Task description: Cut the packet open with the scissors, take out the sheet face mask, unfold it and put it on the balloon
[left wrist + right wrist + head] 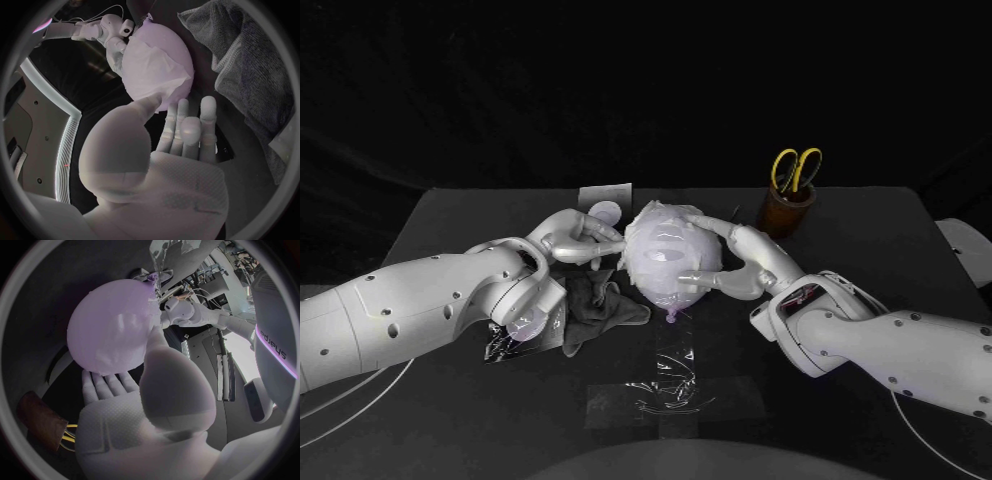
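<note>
The pale lilac balloon [678, 285] [112, 325] lies at the table's middle, knot toward me. The white sheet mask [661, 240] [153, 70] is draped over its far half. My right hand [740, 262] [156, 390] touches the balloon from the right, thumb on its near side and fingers on its far side. My left hand [581, 235] [181, 135] is at the balloon's left, its thumb touching the mask's edge and its other fingers partly curled. The yellow-handled scissors [796, 168] stand in a brown cup [788, 210]. The cut clear packet [668, 375] lies near the front edge.
A dark crumpled cloth [596, 305] [250, 65] lies just left of the balloon, under my left wrist. A pale card with a round disc sits at the far edge of the black table [877, 240]. The cup stands close behind my right hand.
</note>
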### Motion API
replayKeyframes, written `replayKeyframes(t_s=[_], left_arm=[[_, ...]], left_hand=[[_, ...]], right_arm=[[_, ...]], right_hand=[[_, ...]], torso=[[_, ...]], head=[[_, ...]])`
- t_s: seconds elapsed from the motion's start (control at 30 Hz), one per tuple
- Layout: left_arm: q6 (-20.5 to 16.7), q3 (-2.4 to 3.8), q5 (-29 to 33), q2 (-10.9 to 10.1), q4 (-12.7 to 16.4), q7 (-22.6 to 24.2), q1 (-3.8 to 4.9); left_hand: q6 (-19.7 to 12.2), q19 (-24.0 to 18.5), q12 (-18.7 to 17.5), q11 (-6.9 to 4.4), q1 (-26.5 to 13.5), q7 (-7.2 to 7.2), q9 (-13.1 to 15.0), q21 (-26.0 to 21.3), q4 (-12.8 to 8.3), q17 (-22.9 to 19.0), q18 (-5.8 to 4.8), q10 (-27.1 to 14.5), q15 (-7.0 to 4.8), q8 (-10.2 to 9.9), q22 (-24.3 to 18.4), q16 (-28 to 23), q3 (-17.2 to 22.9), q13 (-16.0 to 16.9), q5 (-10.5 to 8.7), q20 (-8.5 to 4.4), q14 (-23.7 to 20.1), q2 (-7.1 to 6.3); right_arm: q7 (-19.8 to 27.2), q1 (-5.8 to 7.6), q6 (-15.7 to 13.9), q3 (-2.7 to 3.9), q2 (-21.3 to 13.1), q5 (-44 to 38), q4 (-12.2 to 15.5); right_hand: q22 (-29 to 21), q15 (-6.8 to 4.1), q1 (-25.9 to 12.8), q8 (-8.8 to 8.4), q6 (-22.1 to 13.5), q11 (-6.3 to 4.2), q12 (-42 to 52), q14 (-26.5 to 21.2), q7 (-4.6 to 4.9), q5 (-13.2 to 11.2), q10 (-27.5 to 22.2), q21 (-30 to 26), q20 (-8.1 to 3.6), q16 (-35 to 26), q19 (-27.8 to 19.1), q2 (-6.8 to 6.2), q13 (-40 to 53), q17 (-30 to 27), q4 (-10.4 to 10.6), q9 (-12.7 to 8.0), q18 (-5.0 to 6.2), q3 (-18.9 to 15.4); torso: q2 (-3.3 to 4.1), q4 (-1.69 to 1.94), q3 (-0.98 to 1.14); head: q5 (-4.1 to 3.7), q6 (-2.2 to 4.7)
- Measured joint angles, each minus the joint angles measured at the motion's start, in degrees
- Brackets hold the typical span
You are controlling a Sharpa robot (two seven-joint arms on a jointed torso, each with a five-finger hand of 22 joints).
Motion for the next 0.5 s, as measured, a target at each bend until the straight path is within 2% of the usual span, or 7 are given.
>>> replayKeyframes(t_s=[0.27,0.5], left_arm=[[0.8,0.0,0.0,0.0,0.0,-0.1,0.0],[1.3,0.0,0.2,0.1,0.1,0.2,0.0]], left_hand=[[0.0,0.0,0.0,0.2,0.2,0.0,-0.2,0.0,0.1,-0.3,0.0,-0.2,0.01,0.0,-0.1,0.0,-0.4,-0.1,0.0,0.0,-0.4,-0.25],[0.8,0.0,0.0,-0.08,1.5,-0.83,-0.5,-0.3,0.1,0.0,0.65,0.1,0.01,0.0,-0.2,0.0,-0.7,-0.1,0.0,0.0,-0.4,0.98]], right_arm=[[0.0,0.0,0.0,0.0,0.0,0.0,0.0],[0.0,0.0,0.0,0.0,0.1,0.0,-0.1]], right_hand=[[0.0,0.0,0.0,-0.01,0.0,0.0,0.2,0.0,0.0,0.0,0.0,0.0,0.0,0.0,0.0,0.0,0.0,0.0,0.0,0.0,0.0,0.0],[0.0,0.0,0.0,-0.01,0.0,0.0,0.2,0.0,-0.01,0.0,0.0,0.0,0.0,0.0,0.0,0.0,0.0,-0.1,0.0,0.0,0.0,0.0]], torso=[[0.01,0.02,-0.01],[0.01,0.02,-0.02]], head=[[-0.01,-0.04],[0.09,-0.08]])
